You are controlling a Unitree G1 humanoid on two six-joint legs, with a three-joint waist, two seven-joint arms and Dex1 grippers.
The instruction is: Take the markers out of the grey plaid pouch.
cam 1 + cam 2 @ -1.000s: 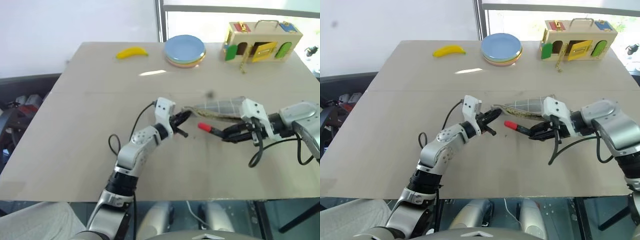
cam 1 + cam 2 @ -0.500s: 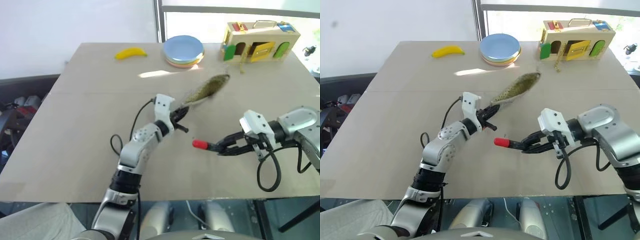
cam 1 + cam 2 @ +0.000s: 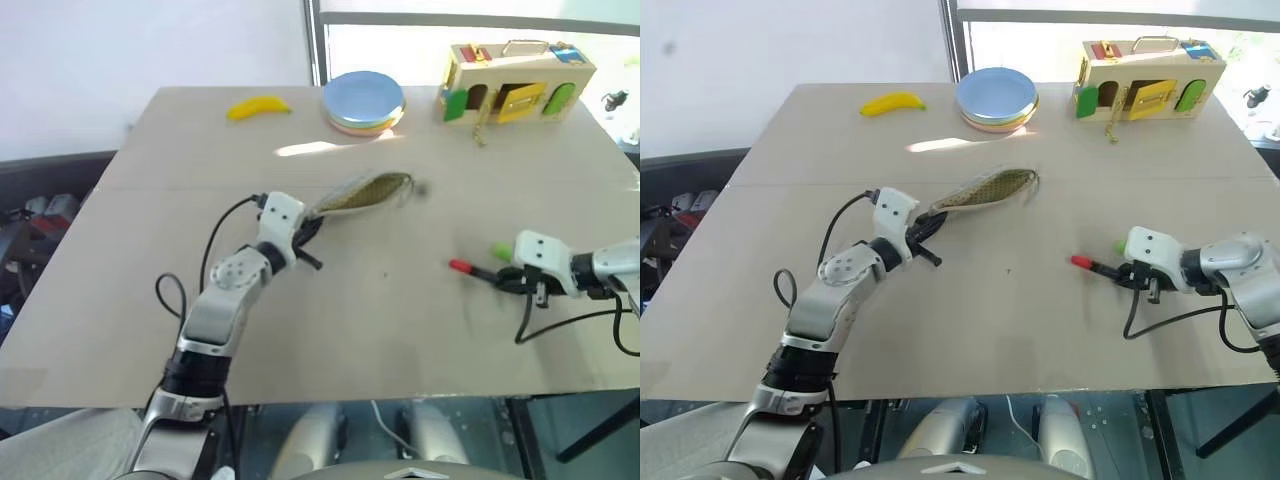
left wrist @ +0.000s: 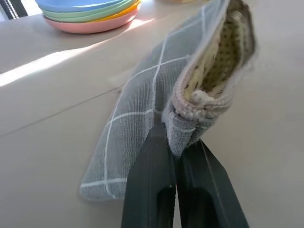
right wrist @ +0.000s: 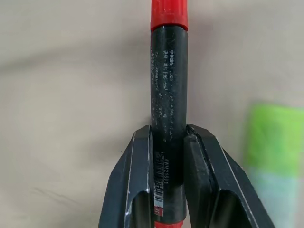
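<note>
Two pincers at work, a marker in one, a pouch in the other. Right gripper point(image 5: 167, 142) is clamped on the red marker point(image 5: 168, 80), fingers pinching the black barrel near its tail, red cap pointing away toward the middle of the bench point(image 3: 380, 330). It sits low over the bench near the right edge; held by the tail end like that, the pen is probably about to be laid down flat. Just beside it lies the pale green highlighter point(image 3: 501, 249), on the bench surface, clear of the fingers.

Left gripper point(image 4: 176, 142) is closed on the grey plaid pouch point(image 4: 142, 118), nipping the fabric at the corner by the zipper end. The pouch hangs out beyond the fingers over the middle of the bench, toward the far edge, mouth gaping. Holding one corner keeps the opening accessible and the bag anchored while the other arm draws things out. Through the mouth, only the pale dotted lining shows; no pen visible inside, though the deep end is hidden.

With both markers out, the task looks nearly done, short of setting down the red one.

Far edge of the bench: stack of plates point(image 3: 364, 100), banana point(image 3: 259, 106), wooden latch box point(image 3: 518, 82), all well apart from the work.
</note>
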